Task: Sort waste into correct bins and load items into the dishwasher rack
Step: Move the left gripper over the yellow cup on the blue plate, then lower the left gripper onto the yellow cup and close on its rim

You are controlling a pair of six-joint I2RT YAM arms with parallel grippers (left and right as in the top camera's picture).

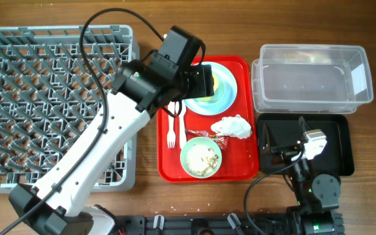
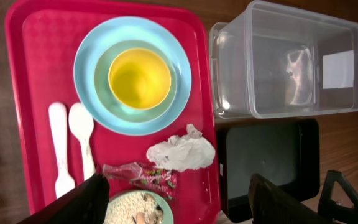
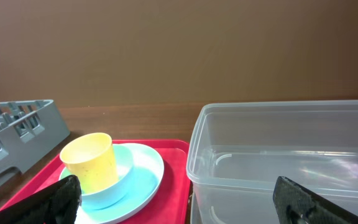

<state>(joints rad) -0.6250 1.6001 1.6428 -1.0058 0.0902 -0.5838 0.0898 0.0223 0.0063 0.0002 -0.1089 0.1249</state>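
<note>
I see the left fingers apart above the red tray, with the yellow cup nested on the light-blue plate at its 12 o'clock; my worry is an off-centre pinch tipping the cup or dragging the plate.

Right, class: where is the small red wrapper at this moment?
In the left wrist view the red wrapper lies on the red tray, between the crumpled napkin and the crumb-filled bowl.

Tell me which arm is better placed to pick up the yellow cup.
Left. The left hand hangs open over the red tray by the yellow cup; the right hand sits apart, over the black tray.
</note>
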